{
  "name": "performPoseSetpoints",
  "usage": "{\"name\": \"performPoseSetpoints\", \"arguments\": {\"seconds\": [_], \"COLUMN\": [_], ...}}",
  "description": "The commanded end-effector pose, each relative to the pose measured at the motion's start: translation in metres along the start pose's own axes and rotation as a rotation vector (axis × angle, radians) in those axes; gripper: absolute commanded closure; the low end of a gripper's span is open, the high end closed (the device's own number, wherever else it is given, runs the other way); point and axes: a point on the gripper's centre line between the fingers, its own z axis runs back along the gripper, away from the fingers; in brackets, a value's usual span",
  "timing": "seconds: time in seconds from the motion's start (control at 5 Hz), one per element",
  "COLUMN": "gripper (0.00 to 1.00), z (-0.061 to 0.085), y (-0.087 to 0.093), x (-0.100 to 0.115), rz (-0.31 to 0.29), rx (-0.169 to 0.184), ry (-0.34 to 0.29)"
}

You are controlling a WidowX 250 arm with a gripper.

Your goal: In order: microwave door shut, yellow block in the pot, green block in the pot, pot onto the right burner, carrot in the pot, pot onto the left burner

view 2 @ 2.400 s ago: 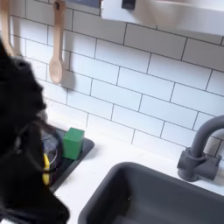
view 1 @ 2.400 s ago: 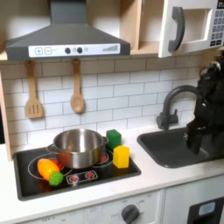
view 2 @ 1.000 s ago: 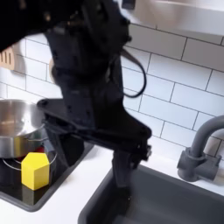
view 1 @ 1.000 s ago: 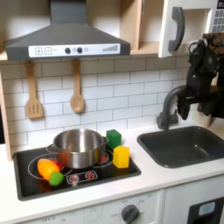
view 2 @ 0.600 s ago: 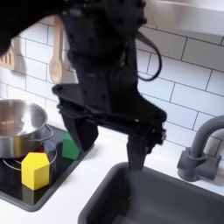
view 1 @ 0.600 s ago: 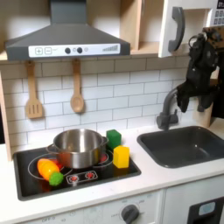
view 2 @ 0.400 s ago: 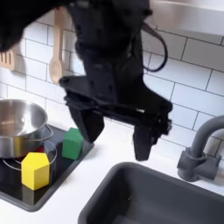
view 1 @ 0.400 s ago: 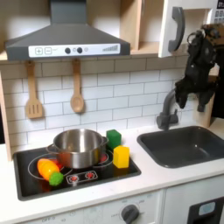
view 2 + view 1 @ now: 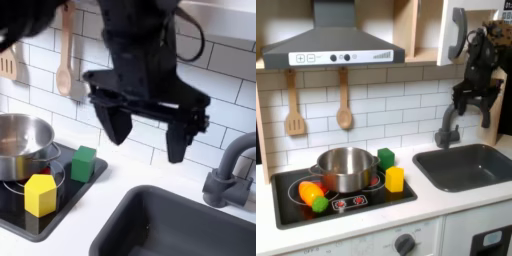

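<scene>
Second exterior view, pincer (image 9: 148, 128) spread, pointing down

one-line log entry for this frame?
gripper: jaws open, empty, raised above sink | microwave door: ajar | pot: on stove, empty | yellow block, green block, carrot: untouched

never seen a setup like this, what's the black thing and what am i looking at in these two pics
The black thing is a small robot arm working in a toy kitchen. Its hand hangs above the sink, its two fingers spread and holding nothing. Both pictures come from fixed cameras off the arm: the first exterior view takes in the whole kitchen from the front, the second exterior view sits close by the faucet. On the stove sit a steel pot, an orange carrot, a yellow block and a green block. Up top is the microwave door.
</scene>
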Motion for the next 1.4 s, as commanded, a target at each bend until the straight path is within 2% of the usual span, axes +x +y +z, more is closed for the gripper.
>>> {"name": "performPoseSetpoints", "arguments": {"seconds": [0.0,1.2], "gripper": [0.00,0.00], "z": [-0.003,-0.020], "y": [0.003,0.017], "x": [0.023,0.079], "rz": [0.017,0.100], "rx": [0.001,0.014], "ry": [-0.017,-0.032]}}
